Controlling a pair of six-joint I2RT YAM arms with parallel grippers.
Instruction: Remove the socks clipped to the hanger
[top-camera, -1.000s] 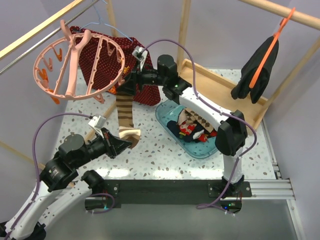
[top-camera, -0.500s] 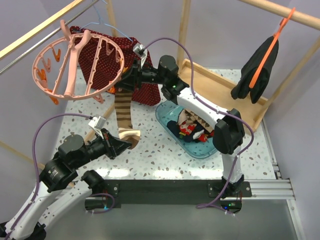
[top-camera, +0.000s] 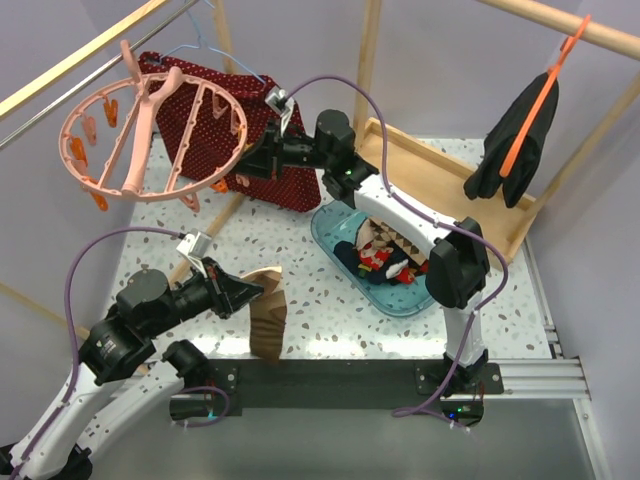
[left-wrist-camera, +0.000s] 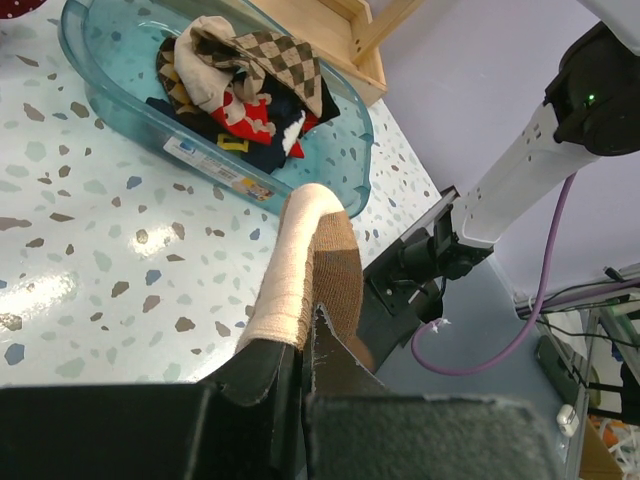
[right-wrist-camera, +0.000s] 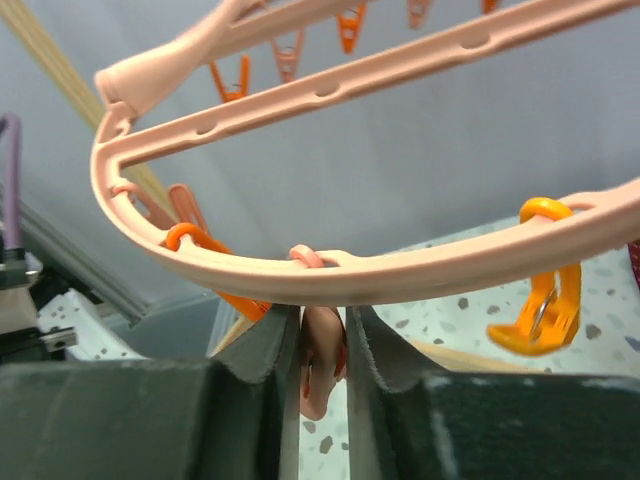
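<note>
Left hand (left-wrist-camera: 306, 340) clamps a soft brown-and-tan sock (left-wrist-camera: 318, 255); right hand (right-wrist-camera: 322, 328) pinches a pink plastic clip (right-wrist-camera: 320, 380) on the round hanger (right-wrist-camera: 420, 272).

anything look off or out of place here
The hanger hangs tilted, with the right tool pinching a pink clip on its rim. One brown sock dangles from the left tool, outside the tub holding the other socks.

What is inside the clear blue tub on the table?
A pile fills the tub: brown-and-tan argyle socks on top, dark navy socks with red and yellow marks beneath. Whatever lies under the pile is covered.
</note>
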